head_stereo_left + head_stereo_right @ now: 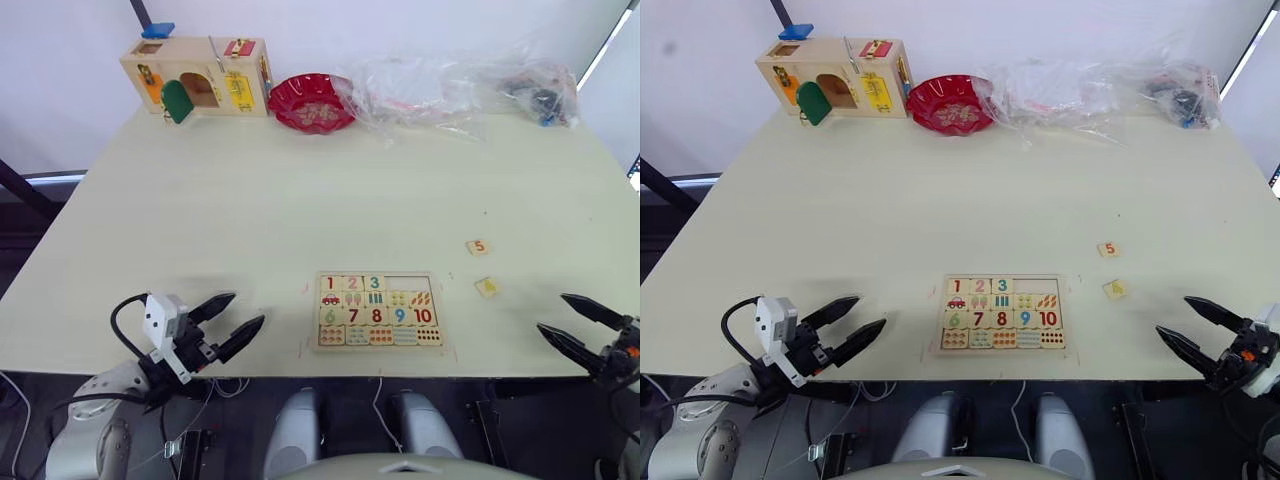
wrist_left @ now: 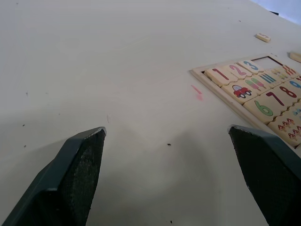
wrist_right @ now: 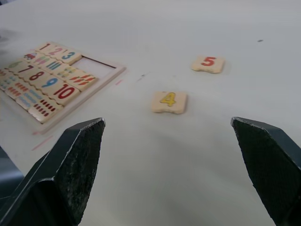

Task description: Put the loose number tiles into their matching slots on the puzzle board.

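The puzzle board (image 1: 379, 310) lies flat near the table's front edge, between my arms. Its top row holds tiles 1, 2 and 3, and the right end of that strip (image 1: 409, 283) is bare. Two loose number tiles lie to the board's right: the yellow 4 (image 1: 487, 287) (image 3: 169, 101) and, farther back, the red 5 (image 1: 478, 246) (image 3: 208, 63). My left gripper (image 1: 227, 323) is open, left of the board at the table edge. My right gripper (image 1: 582, 327) is open too, right of the tiles, nothing in it.
A wooden box with coloured doors and latches (image 1: 198, 77) stands at the back left. Beside it are a red bowl (image 1: 313, 102) and crumpled clear plastic bags (image 1: 455, 88). The table's front edge runs just below the board.
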Robot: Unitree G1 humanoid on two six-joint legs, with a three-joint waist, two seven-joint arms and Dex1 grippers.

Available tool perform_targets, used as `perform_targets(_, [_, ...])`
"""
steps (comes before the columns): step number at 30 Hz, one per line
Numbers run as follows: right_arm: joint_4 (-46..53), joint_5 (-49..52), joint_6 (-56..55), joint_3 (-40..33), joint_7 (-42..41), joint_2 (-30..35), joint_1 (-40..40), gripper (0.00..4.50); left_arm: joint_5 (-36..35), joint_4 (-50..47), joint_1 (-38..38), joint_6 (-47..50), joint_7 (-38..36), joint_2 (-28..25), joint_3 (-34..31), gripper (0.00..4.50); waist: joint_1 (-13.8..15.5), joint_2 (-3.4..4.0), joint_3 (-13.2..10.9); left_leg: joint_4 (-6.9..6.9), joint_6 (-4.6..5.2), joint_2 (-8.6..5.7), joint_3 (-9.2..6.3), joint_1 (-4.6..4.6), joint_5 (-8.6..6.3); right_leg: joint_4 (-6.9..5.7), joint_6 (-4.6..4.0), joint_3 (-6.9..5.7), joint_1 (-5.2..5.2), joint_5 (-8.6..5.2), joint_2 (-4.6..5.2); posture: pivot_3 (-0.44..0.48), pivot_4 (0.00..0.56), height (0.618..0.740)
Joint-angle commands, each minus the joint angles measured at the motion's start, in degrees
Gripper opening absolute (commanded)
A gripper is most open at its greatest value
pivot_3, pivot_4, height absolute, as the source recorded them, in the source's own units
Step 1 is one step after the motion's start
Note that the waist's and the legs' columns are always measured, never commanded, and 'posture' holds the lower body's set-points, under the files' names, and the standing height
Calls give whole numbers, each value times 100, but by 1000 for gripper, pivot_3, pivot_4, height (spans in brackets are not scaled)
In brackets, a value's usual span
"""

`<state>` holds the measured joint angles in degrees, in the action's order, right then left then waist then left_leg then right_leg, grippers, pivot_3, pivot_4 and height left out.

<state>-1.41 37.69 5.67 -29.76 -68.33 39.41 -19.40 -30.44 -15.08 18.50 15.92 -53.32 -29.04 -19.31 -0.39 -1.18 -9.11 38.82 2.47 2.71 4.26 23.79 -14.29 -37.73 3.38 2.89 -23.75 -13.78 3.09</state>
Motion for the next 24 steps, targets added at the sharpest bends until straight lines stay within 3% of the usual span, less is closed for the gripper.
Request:
perform_targets(1, [-41, -6, -143, -230, -84, 105, 45, 4500, -24, -121, 17, -87, 6, -45, 54, 4423, -8, 0, 0, -5, 0, 0, -1, -1, 0, 2, 0, -2, 0, 0, 0, 0, 150, 740])
perform_targets(24, [215, 59, 123, -302, -63, 264, -12, 4500, -112, -143, -36, -37, 55, -73, 201, 4423, -10, 0, 2, -40, 25, -2, 22, -4, 15, 33, -1, -7, 0, 0, -1, 0, 150, 740])
